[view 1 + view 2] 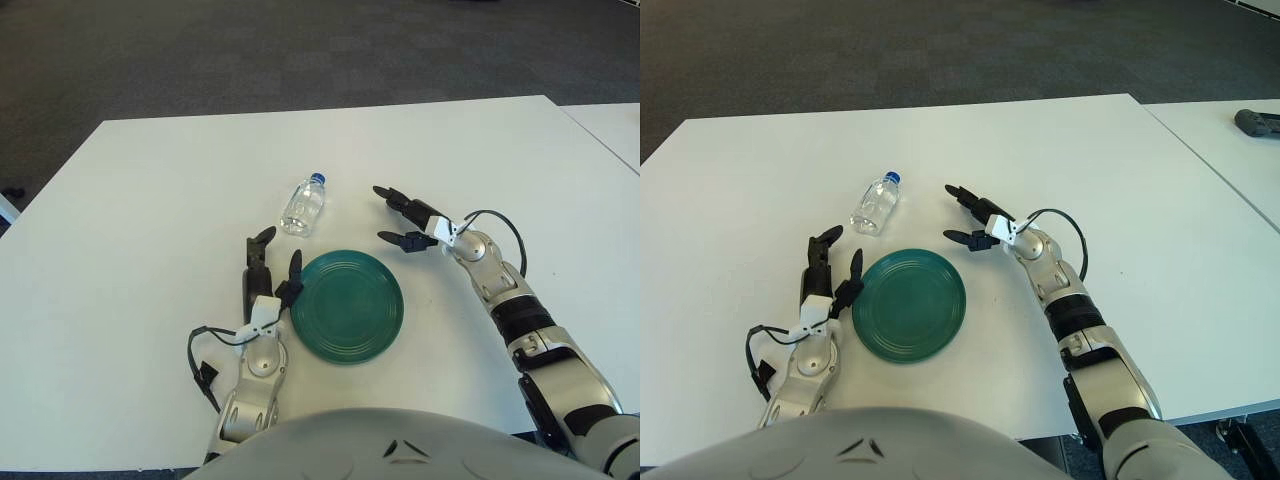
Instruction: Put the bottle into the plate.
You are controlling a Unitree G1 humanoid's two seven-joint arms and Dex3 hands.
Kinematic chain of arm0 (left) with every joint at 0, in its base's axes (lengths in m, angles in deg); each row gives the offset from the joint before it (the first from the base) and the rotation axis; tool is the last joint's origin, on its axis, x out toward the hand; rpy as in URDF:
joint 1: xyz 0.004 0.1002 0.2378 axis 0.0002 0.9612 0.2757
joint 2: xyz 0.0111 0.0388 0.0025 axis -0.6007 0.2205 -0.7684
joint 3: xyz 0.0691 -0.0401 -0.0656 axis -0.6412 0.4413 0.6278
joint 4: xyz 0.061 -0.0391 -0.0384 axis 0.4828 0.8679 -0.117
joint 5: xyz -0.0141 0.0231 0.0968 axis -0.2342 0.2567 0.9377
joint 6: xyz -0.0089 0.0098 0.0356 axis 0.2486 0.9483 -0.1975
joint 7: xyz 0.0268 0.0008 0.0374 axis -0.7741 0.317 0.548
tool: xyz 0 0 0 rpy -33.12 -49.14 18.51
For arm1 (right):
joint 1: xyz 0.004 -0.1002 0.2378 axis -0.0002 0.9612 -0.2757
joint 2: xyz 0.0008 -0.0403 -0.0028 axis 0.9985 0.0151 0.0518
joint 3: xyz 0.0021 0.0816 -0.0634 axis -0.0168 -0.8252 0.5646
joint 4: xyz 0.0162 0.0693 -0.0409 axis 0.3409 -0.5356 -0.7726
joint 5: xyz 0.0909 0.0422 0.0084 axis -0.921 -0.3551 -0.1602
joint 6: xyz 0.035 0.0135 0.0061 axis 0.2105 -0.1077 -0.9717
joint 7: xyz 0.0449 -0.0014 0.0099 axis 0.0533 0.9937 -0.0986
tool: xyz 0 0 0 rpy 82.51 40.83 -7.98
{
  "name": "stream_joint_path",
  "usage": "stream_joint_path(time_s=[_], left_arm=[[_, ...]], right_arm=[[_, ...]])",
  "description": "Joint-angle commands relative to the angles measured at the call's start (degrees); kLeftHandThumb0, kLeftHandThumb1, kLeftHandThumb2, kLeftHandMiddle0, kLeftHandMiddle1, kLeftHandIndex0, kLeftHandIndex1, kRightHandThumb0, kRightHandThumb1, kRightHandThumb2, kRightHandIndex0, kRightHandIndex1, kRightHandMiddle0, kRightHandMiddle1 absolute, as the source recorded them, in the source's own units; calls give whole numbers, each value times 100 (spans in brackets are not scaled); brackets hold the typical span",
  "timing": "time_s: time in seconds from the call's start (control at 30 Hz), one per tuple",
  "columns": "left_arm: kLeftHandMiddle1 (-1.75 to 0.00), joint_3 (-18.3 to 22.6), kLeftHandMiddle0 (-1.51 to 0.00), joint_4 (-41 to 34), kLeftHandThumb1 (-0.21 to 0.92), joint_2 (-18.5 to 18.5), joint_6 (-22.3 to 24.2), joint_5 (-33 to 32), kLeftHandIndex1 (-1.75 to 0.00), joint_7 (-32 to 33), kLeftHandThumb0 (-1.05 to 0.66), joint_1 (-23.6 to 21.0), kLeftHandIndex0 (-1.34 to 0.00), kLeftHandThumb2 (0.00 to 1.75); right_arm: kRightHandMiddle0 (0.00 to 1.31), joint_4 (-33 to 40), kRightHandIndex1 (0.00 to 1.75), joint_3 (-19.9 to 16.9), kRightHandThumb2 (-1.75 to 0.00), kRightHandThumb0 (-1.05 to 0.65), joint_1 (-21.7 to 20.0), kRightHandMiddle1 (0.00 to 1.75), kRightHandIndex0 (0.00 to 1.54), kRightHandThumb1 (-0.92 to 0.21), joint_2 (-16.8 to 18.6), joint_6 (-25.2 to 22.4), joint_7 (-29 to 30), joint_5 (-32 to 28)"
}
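Note:
A clear plastic bottle (pixel 303 205) with a blue cap lies on its side on the white table, just beyond the dark green plate (pixel 347 305). My right hand (pixel 400 218) hovers to the right of the bottle and beyond the plate's right edge, its fingers spread and holding nothing. My left hand (pixel 268 265) shows at the plate's left rim, below the bottle, with its fingers pointing away from me and nothing in them. Neither hand touches the bottle.
The white table (pixel 150 200) stretches wide on all sides, with dark carpet beyond its far edge. A second white table (pixel 1230 150) stands to the right across a narrow gap, with a dark object (pixel 1258 122) on it.

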State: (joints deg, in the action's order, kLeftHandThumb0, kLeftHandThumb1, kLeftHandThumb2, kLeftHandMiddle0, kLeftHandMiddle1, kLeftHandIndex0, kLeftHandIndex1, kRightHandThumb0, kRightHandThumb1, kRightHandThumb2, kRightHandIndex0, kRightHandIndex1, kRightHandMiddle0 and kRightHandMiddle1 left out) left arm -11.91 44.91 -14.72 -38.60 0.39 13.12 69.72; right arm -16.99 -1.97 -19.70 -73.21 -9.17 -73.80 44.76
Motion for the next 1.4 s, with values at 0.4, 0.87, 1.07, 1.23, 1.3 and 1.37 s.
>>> stream_joint_path(time_s=[0.4,0.87,1.07,1.23,1.3,1.37], left_arm=[[0,-310,-34,-247,92,-516,3310,2350,-59,-781,-105,-1930,0,50],[-1,-1056,-29,2763,92,-1282,4756,3292,-66,-1929,-105,-4701,0,65],[-52,-1599,-13,3968,92,-1522,4800,3435,-77,-2307,-105,-5322,0,69],[-96,-2320,-2,4476,92,-1788,4767,3734,-84,-3011,-105,-5659,0,73],[-104,-2498,-1,4561,92,-1820,4732,3796,-85,-3199,-105,-5729,0,74],[-110,-2653,0,4641,92,-1839,4680,3836,-86,-3372,-105,-5790,0,76]], right_arm=[[0,-1499,0,356,-59,-105,-214,28,12,-92,370,518,881,486],[0,-2886,1,745,-64,-105,-868,29,13,-92,915,753,1493,862],[0,-2978,1,800,-64,-105,-909,32,13,-92,1104,849,1513,839],[0,-3083,1,820,-63,-105,-969,35,15,-92,1243,879,1561,832],[0,-3141,1,822,-63,-105,-1001,35,15,-92,1297,877,1593,835],[0,-3189,1,822,-64,-105,-1024,35,15,-92,1340,877,1618,833]])
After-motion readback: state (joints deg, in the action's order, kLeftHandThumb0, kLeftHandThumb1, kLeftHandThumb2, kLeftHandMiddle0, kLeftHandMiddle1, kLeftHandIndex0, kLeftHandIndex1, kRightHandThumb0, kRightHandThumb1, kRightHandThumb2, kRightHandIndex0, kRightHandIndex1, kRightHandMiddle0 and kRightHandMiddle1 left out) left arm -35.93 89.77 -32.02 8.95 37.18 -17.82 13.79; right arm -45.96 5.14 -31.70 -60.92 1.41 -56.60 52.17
